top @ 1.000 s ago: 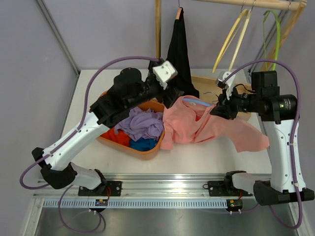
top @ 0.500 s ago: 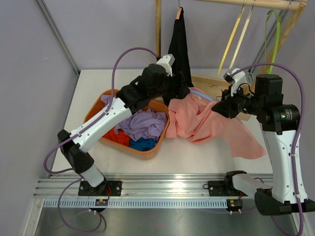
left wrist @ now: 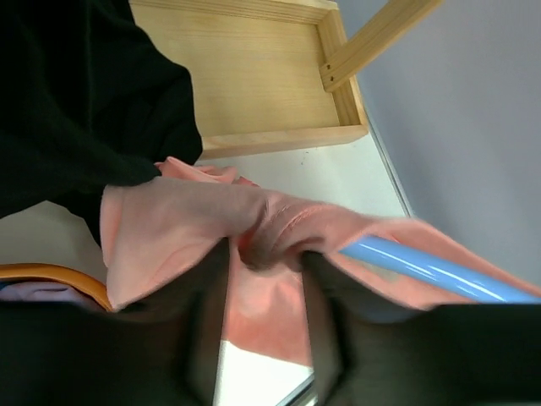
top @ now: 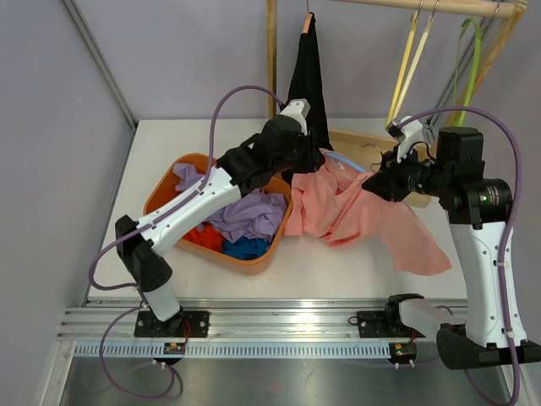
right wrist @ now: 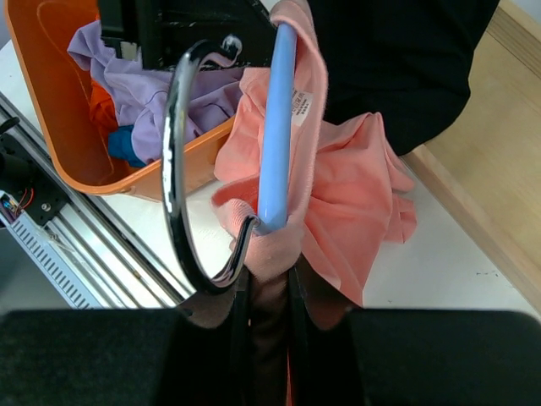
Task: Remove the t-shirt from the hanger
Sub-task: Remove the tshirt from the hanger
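In the top view, the peach t-shirt [top: 342, 211] is draped near the middle of the desk [top: 338, 264]. Its upper part is lifted between the two arms and one sleeve trails off toward 4 o'clock. It is still threaded on the blue hanger [top: 345, 161], whose bar shows at the shirt's 12 o'clock edge.

The left arm [top: 190, 205] reaches in from 8 o'clock across the orange basket [top: 159, 188]. In its wrist view the left jaws are pinched onto a bunched fold of the t-shirt [left wrist: 182, 222], just at 9 o'clock of the hanger [left wrist: 431, 271] where the bar pokes out of the cloth.

The right arm [top: 478, 245] comes in from 3 o'clock. Its camera shows the right jaws closed narrowly on the neck of the hanger [right wrist: 275, 127], with folds of the t-shirt [right wrist: 347, 211] gathered around that spot. The steel hook [right wrist: 176, 152] curls out of them toward 10 o'clock.

The basket sits at 9 o'clock of the shirt, touching it, and holds a lilac garment [top: 249, 211] over red and blue cloth. A black garment [top: 308, 76] hangs from the wooden rail at 12 o'clock, its hem just behind the left wrist. Two yellow hangers [top: 406, 68] and a green hanger [top: 465, 59] hang at 1 o'clock. A shallow wooden tray [left wrist: 254, 76] lies beyond the shirt.
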Action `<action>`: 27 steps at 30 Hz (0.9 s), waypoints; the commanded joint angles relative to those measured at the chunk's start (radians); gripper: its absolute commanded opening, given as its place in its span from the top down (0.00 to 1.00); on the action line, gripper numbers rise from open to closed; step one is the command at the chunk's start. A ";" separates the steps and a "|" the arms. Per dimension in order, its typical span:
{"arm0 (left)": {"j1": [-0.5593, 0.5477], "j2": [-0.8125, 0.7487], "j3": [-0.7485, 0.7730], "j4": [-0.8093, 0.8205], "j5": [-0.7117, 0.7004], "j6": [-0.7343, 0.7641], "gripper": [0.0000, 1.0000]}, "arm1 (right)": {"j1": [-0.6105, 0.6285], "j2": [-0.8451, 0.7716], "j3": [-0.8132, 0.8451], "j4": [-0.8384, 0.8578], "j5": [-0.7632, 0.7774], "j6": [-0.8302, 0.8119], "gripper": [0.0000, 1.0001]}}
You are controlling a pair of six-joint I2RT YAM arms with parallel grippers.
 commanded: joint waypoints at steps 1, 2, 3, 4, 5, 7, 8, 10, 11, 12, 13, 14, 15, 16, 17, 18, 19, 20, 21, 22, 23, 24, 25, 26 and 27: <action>0.003 0.023 0.059 0.040 -0.086 0.034 0.68 | -0.008 -0.015 0.033 0.079 -0.019 0.021 1.00; 0.006 0.023 0.058 0.043 -0.096 0.051 0.87 | -0.010 -0.015 0.033 0.079 -0.016 0.018 1.00; 0.011 0.022 0.055 0.045 -0.112 0.059 0.94 | -0.011 -0.019 0.032 0.082 -0.013 0.018 1.00; 0.014 0.017 0.050 0.048 -0.128 0.066 1.00 | -0.011 -0.021 0.027 0.079 -0.009 0.016 1.00; 0.023 0.005 0.033 0.053 -0.140 0.083 1.00 | -0.013 -0.021 0.024 0.078 -0.007 0.010 1.00; 0.055 -0.013 0.012 0.068 -0.157 0.088 1.00 | -0.016 -0.027 0.015 0.069 -0.001 -0.005 1.00; 0.069 -0.035 -0.010 0.070 -0.162 0.085 1.00 | -0.016 -0.032 0.015 0.043 0.002 -0.049 1.00; 0.116 -0.056 -0.027 0.071 -0.174 0.085 1.00 | -0.016 -0.036 0.012 0.012 0.014 -0.141 1.00; 0.132 -0.075 -0.043 0.068 -0.177 0.086 1.00 | -0.016 -0.045 0.007 -0.015 0.018 -0.167 1.00; 0.149 -0.079 -0.053 0.065 -0.177 0.089 1.00 | -0.016 -0.051 -0.002 -0.028 0.015 -0.195 1.00; 0.181 -0.085 -0.059 0.062 -0.176 0.092 1.00 | -0.016 -0.058 -0.008 -0.037 0.008 -0.232 1.00; 0.195 -0.084 -0.062 0.047 -0.169 0.095 1.00 | -0.016 -0.076 -0.011 -0.051 -0.002 -0.244 1.00; 0.209 -0.075 -0.067 0.039 -0.148 0.102 1.00 | -0.016 -0.085 -0.023 -0.048 -0.027 -0.246 1.00; 0.232 -0.069 -0.068 0.030 -0.137 0.108 1.00 | -0.016 -0.094 -0.025 -0.043 -0.042 -0.241 1.00; 0.241 -0.063 -0.076 0.021 -0.127 0.112 1.00 | -0.016 -0.117 -0.025 -0.030 -0.063 -0.240 1.00; 0.247 -0.052 -0.096 0.020 -0.107 0.117 1.00 | -0.016 -0.130 -0.027 -0.014 -0.096 -0.234 1.00; 0.258 -0.049 -0.108 0.019 -0.094 0.120 1.00 | -0.016 -0.142 -0.030 0.009 -0.099 -0.199 1.00; 0.262 -0.044 -0.117 0.019 -0.081 0.120 1.00 | -0.016 -0.162 -0.031 0.059 -0.091 -0.180 1.00; 0.266 -0.041 -0.128 0.019 -0.061 0.121 1.00 | -0.016 -0.167 -0.030 0.081 -0.065 -0.165 1.00; 0.269 -0.041 -0.157 0.020 -0.053 0.122 1.00 | -0.017 -0.171 -0.021 0.099 -0.052 -0.139 1.00; 0.270 -0.044 -0.171 0.027 -0.047 0.123 1.00 | -0.016 -0.183 -0.016 0.139 -0.041 -0.126 1.00; 0.272 -0.044 -0.185 0.028 -0.035 0.120 1.00 | -0.016 -0.188 -0.011 0.162 -0.024 -0.113 1.00; 0.281 -0.046 -0.208 0.031 -0.028 0.114 1.00 | -0.016 -0.194 -0.010 0.184 -0.019 -0.090 1.00; 0.286 -0.050 -0.220 0.039 -0.022 0.112 1.00 | -0.016 -0.202 -0.011 0.220 -0.012 -0.079 1.00; 0.290 -0.053 -0.231 0.042 -0.010 0.112 1.00 | -0.016 -0.203 -0.010 0.236 -0.004 -0.070 1.00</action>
